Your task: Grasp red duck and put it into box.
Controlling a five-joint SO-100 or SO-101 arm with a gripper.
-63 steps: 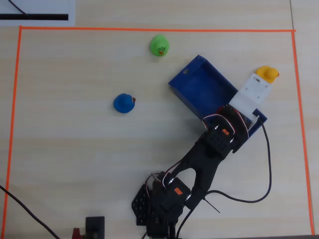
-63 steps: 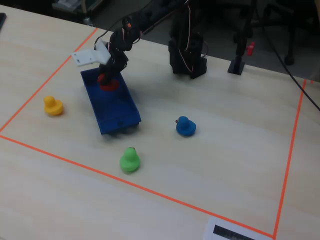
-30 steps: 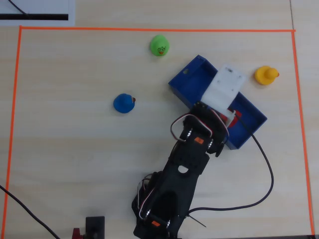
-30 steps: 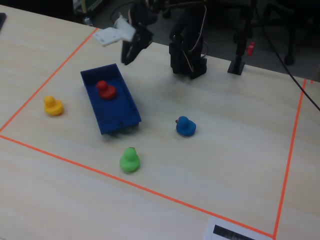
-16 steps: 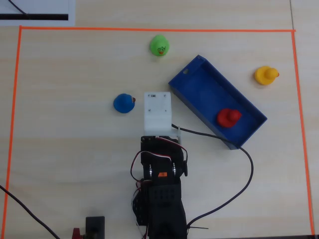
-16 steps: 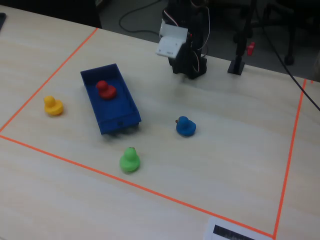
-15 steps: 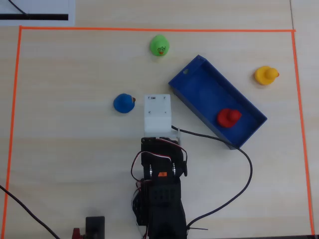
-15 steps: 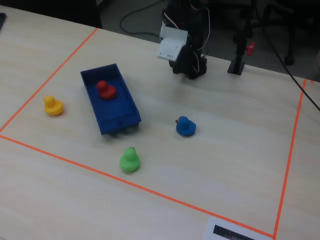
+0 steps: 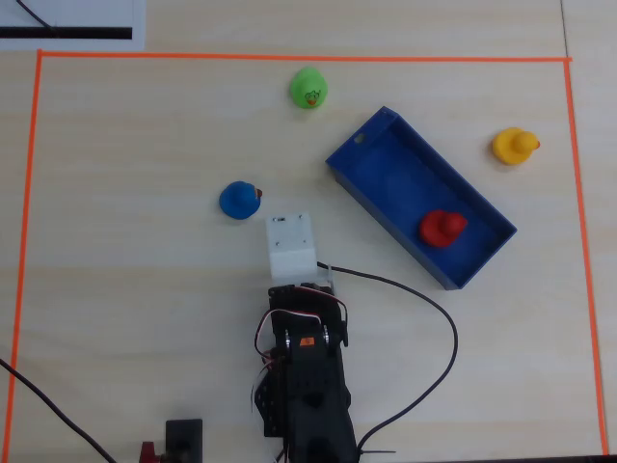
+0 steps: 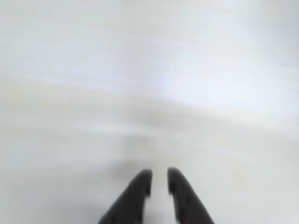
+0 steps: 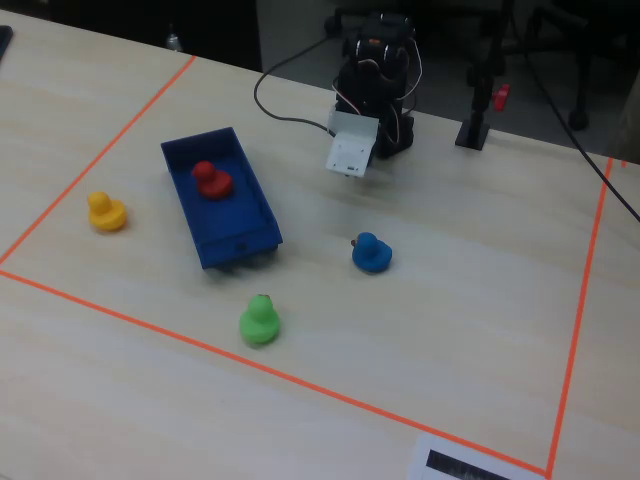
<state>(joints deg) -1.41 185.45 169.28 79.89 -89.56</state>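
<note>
The arm (image 9: pixel 307 386) is folded back over its base, with its white wrist housing (image 9: pixel 291 246) pointing out over the surface (image 9: pixel 145 318). In the wrist view the hand (image 10: pixel 159 181) enters from the bottom edge, its two dark fingers (image 10: pixel 138 196) nearly parallel with only a thin gap between the tips and nothing held between them. That view is blurred.

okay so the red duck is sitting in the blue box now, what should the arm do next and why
Probably just settle into its folded rest pose and stop. The red duck lies inside the box, and the gripper holds nothing, its jaws nearly shut over bare table, so nothing seems left to move.
</note>
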